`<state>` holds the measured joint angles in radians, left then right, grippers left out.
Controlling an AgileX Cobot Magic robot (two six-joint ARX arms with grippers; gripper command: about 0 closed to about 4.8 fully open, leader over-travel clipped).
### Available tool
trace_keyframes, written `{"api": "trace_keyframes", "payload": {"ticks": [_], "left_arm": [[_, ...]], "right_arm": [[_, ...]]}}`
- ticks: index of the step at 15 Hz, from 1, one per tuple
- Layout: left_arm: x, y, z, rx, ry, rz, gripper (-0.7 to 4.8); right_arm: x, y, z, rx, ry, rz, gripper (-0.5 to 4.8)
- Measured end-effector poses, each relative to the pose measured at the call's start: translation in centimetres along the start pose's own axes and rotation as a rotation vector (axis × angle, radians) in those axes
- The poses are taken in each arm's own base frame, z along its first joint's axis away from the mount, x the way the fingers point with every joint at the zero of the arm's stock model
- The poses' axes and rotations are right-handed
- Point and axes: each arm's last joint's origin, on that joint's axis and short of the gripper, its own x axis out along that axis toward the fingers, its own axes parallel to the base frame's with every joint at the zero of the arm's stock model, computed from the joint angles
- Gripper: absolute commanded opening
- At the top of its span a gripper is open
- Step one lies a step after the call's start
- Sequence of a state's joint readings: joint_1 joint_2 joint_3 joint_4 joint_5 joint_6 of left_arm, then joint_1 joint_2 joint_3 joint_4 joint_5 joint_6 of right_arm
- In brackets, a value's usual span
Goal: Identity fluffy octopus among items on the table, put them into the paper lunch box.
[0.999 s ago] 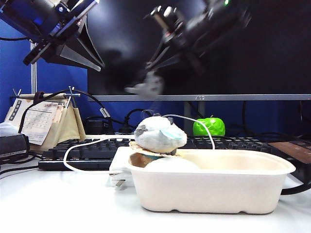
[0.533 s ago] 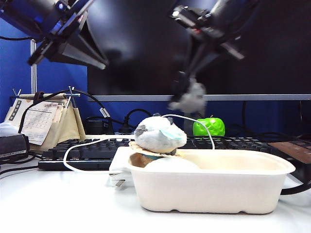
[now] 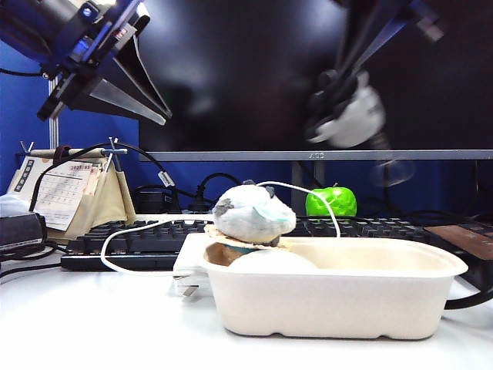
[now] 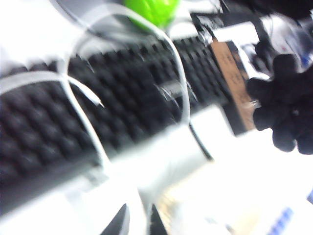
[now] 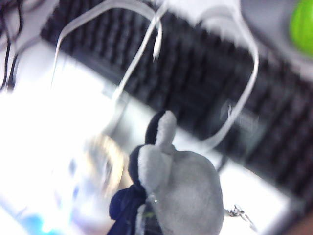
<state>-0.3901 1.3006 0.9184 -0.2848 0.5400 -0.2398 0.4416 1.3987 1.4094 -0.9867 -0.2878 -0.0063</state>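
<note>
Octopus (image 3: 356, 117) clamped in right end effector (image 3: 339, 116) | left end effector (image 3: 127, 96) indeterminate | writing unreadable

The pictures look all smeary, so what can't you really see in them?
- Right end effector, exterior view: motion blur hides its fingers behind the fluffy octopus it carries.
- Left end effector, left wrist view: cut off by the picture edge.
- Paper lunch box, exterior view: its near wall hides the inside.
</note>
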Motion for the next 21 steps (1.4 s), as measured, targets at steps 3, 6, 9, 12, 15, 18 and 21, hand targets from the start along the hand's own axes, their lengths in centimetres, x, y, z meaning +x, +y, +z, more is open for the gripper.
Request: {"api": "trace_keyframes", "payload": {"ticks": [3,6,9,12,15,18,21], "left_arm": [[-0.1,-0.6,-0.2,-0.003,0.054,-0.203,0.57],[-0.2,-1.1,-0.3,-0.003,0.100,-0.396,0.57],[-0.4,-1.4,-0.4,-0.003,0.130,-0.518,0.57],[-0.4,-1.5,-0.4,-0.003,0.134,-0.537,0.58],[-0.4,-1.5,-0.4,-0.003,0.135,-0.536,0.57],[-0.4,-1.5,-0.4,-0.003,0.134,-0.537,0.57],[-0.4,-1.5,-0.4,-0.003,0.134,-0.537,0.58]], "right_arm": [[-1.4,0.4,-1.0,0.008,0.029,0.002,-0.01],[-1.5,0.6,-1.8,0.027,0.100,0.014,-0.01],[-1.5,0.9,-2.4,0.046,0.160,0.072,-0.01],[-1.6,1.0,-2.9,0.067,0.208,0.123,-0.01],[-0.9,0.9,-3.7,0.088,0.259,0.136,-0.01],[2.4,0.1,-5.8,0.103,0.316,0.139,-0.01],[4.4,-0.3,-6.3,0.076,0.251,0.160,-0.01]]}}
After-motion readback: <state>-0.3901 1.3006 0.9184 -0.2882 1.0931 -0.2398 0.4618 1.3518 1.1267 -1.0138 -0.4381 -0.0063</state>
